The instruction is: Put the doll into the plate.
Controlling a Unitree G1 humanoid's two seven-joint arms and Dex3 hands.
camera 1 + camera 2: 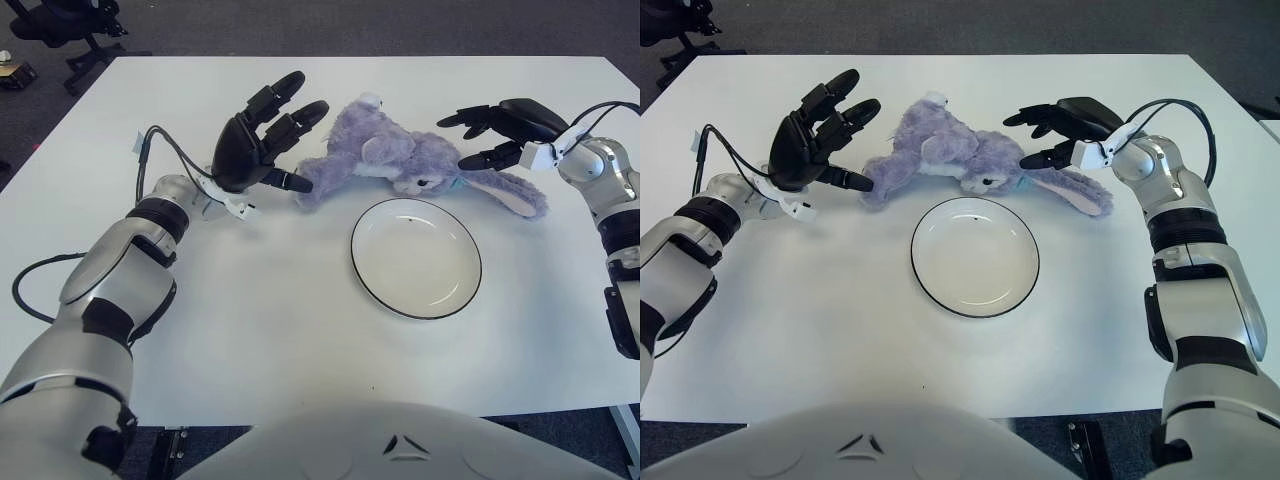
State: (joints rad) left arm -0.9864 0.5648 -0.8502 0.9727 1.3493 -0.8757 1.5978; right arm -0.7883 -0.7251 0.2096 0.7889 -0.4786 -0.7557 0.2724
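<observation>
1. On a white table, in the left eye view, a purple plush doll lay on its side, just beyond the far rim of a white plate with a thin dark edge. The doll was not in the plate; its long ears trailed off to the right.
2. The left hand showed at the doll's left end. Its black fingers were spread and released, grasping nothing. The thumb tip pointed at the doll's nearest foot, and I could not tell whether the two touched.
3. The right hand showed over the doll's head and ear end. Its fingers were also apart and holding nothing, with one fingertip close above the doll's head.
4. An office chair stood on the dark floor past the table's far left corner.
5. In the right eye view, the same scene appeared from slightly to the right. The doll lay behind the plate, apart from its rim.
6. The left hand was open at the doll's left end, and the right hand was open above its right end. Neither hand gripped the doll.
7. This view showed more of the right arm, silver with black joints, running down the right side.
</observation>
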